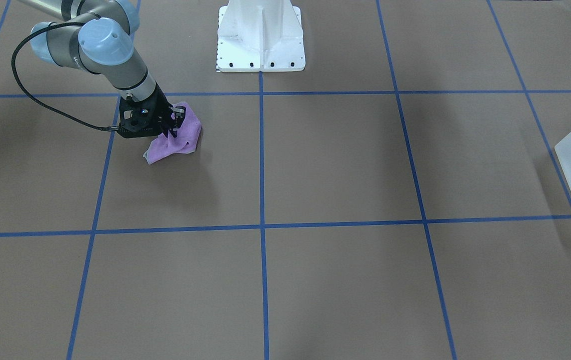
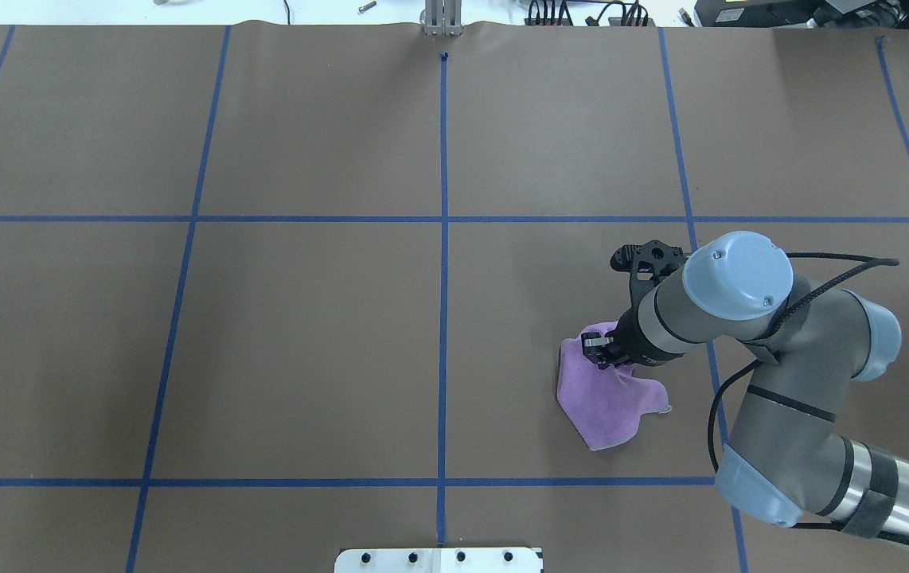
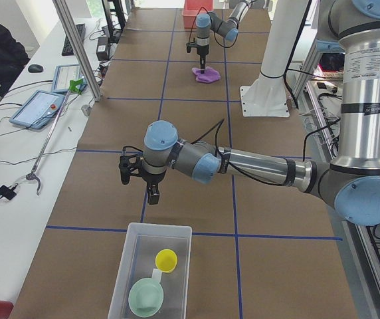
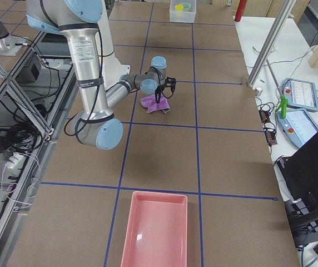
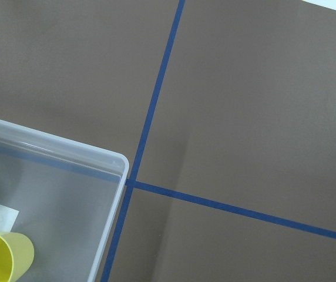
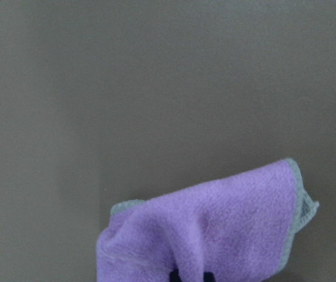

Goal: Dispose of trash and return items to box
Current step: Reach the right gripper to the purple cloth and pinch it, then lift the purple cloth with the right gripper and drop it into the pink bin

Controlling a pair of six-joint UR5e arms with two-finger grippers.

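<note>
Brown paper taped into a blue grid covers your table (image 2: 303, 342). The small yellow plastic cup (image 3: 167, 259) and the pale mint-green round plastic bowl (image 3: 145, 297) already sit inside the translucent frosted-white rectangular plastic bin (image 3: 120, 272) at the robot's left end. What remains, as I judge it, is the crumpled purple fleece cloth (image 2: 606, 402).

Your right gripper (image 2: 602, 350) has its fingertips still closing on a raised fold near one edge, while most of the fabric lies on the paper. So thin a pinch could slip on the lift, or the hanging cloth could trail and snag on the way to the pink plastic tray (image 4: 154, 228).

Your left gripper (image 3: 151, 193) hangs near the bin's end wall, and I cannot tell whether its fingers are apart. A careless move there could shove the bin.
</note>
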